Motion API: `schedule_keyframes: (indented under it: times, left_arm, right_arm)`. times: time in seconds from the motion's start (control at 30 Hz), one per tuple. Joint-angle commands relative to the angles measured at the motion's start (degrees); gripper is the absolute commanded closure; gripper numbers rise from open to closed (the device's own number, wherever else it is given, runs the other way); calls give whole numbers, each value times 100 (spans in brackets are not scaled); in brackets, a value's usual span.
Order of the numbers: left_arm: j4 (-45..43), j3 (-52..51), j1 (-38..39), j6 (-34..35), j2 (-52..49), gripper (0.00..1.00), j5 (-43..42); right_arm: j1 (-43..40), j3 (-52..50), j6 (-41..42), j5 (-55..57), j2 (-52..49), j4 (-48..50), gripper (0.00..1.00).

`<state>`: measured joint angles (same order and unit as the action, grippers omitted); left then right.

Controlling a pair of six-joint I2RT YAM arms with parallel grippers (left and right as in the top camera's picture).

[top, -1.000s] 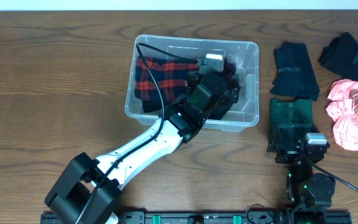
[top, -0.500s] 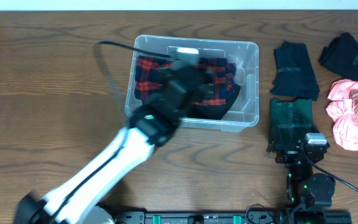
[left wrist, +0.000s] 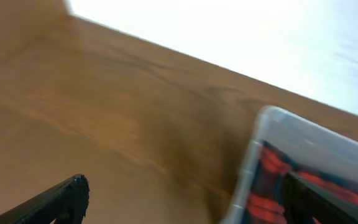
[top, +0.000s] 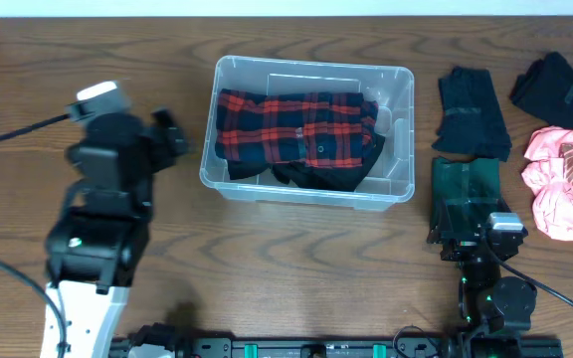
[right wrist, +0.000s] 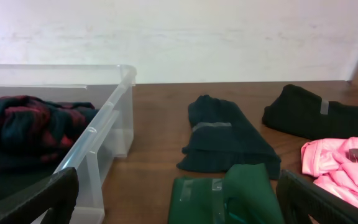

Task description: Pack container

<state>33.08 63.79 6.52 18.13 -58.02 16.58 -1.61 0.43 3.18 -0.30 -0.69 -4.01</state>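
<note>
One clear container [top: 306,191] — and one red-and-black plaid garment [top: 296,124] inside it. Beside it lie four more folded pieces of clothing: two dark garments, the first dark garment [top: 472,111] and the second dark garment [top: 557,89], one green garment [top: 471,189] and one pink garment [top: 562,181] — five garments that I can count.

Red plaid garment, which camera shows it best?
The overhead view: the red plaid garment lies spread inside the container, with its whole top seen from above. The right wrist view shows only one bunched end over the container's rim. The left wrist view catches just a blurred corner of it.
</note>
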Motion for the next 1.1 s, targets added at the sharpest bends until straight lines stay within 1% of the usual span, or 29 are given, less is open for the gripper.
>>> schedule_keyframes:
  times: [0.0, 0.1, 0.17, 0.37, 0.53, 0.73, 0.9, 1.0, 1.07]
  left_arm:
    - [76, 94, -654, -48, -57, 2, -866]
    - [98, 83, -1198, -48, -284, 2, -1493]
    - [96, 83, -1502, -50, -527, 2, -1731]
    - [92, 83, -2240, -50, -1432, 2, -1768]
    - [142, 83, -2778, -46, -2199, 2, -1768]
    - [184, 83, -3038, -48, -2559, 2, -1766]
    - [179, 83, -3051, -50, -2559, 2, -1742]
    - [184, 83, -3051, -48, -2559, 2, -1744]
    - [181, 83, -3051, -48, -2559, 2, -1744]
  right_arm:
    - [50, -11, -66, -15, 26, -20, 1]
    - [50, -11, -68, -15, 26, -20, 1]
    - [50, -11, -68, -15, 26, -20, 1]
    - [50, -11, -72, -11, 26, -20, 1]
    - [50, -11, -68, 546, 26, 92, 1]
    - [50, -11, 50, 450, 26, 170, 1]
    - [50, 85, 446, 437, -26, 236, 1]
    - [48, 393, 813, 435, -310, 232, 1]
    - [44, 691, 885, 433, -660, 238, 1]
